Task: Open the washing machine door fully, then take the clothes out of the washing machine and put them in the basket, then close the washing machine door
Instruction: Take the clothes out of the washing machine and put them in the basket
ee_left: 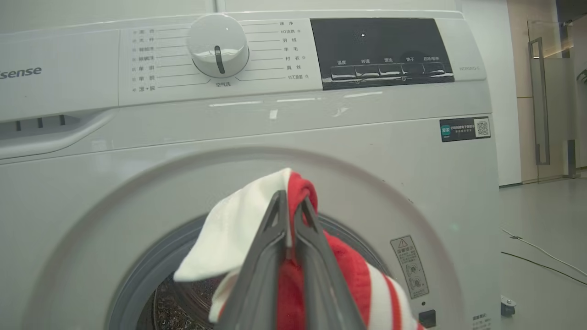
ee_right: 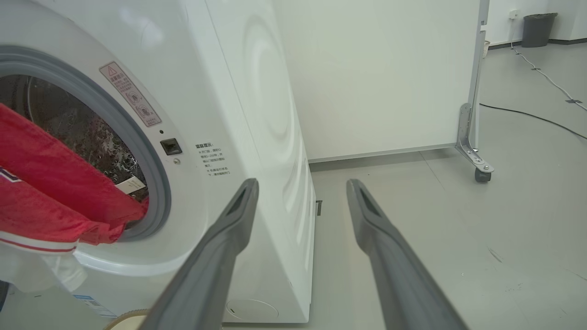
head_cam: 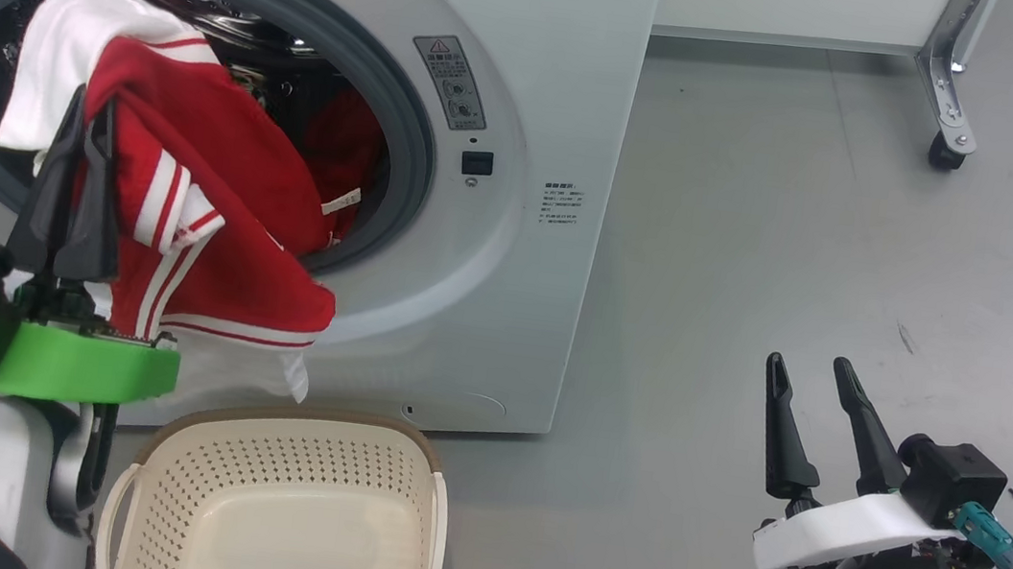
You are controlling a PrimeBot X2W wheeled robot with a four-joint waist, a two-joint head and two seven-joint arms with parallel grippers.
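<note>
Left gripper [head_cam: 94,103] pinches the clothes [head_cam: 229,183], draped over its tips at the washing machine [head_cam: 554,58] port; right gripper [head_cam: 809,360] gapes empty.

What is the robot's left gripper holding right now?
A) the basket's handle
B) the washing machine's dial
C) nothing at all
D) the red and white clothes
D: the left gripper is shut on the clothes, which trail out of the washing machine port.

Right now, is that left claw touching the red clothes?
Touching. The left wrist view shows the left gripper shut on the clothes, fabric pinched between its fingers.
</note>
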